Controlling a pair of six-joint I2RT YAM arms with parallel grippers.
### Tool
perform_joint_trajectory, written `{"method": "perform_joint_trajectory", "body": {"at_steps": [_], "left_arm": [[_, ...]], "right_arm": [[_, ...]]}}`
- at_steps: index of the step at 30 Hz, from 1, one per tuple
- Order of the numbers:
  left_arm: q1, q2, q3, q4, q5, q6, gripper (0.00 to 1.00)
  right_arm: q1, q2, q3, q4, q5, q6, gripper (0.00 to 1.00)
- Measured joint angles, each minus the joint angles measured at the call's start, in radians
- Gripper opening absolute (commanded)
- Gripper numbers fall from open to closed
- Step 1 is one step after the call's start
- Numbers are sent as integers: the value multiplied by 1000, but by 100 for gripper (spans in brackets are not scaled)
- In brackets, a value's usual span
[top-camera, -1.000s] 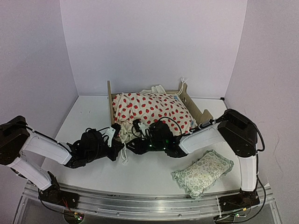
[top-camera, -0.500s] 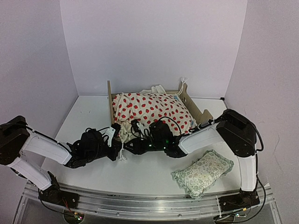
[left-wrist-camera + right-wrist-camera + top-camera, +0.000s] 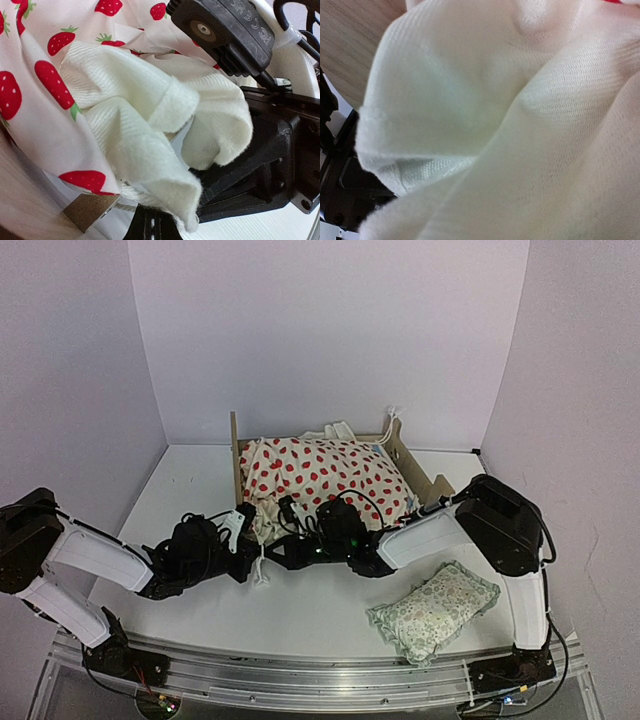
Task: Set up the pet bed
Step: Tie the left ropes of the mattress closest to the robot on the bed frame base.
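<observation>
The pet bed (image 3: 415, 465), a light-wood frame, stands at the back middle with the strawberry-print cushion (image 3: 320, 470) lying in it. The cushion's cream underside (image 3: 130, 100) bulges out at the bed's front-left corner. My left gripper (image 3: 252, 552) is shut there on a white tie cord at the cushion's cream corner. My right gripper (image 3: 276, 552) meets it from the right, and its black body (image 3: 270, 150) reaches under the same cream fold. Cream cloth (image 3: 485, 125) fills the right wrist view and hides those fingers.
A small green floral frilled pillow (image 3: 435, 608) lies on the table (image 3: 190, 480) at the front right. Wood of the bed (image 3: 350, 45) is close by the right wrist. Both arms lie low across the table's front, and purple walls close in three sides.
My right gripper has slid a little to the left, up against the left gripper at the cushion's corner. The left arm has stayed where it was.
</observation>
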Motion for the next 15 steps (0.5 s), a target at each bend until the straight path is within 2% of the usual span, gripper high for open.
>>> {"method": "perform_joint_trajectory", "body": {"at_steps": [6, 8, 13, 15], "left_arm": [[2, 0, 0, 1, -2, 0, 5], [2, 0, -2, 1, -2, -1, 12], [9, -3, -7, -2, -19, -8, 38], [13, -13, -11, -4, -36, -12, 41]], "right_arm": [[-2, 11, 0, 12, 0, 5, 0], [-2, 12, 0, 16, -1, 6, 0], [-2, 14, 0, 17, -6, 9, 0], [-2, 14, -2, 24, -1, 9, 0]]}}
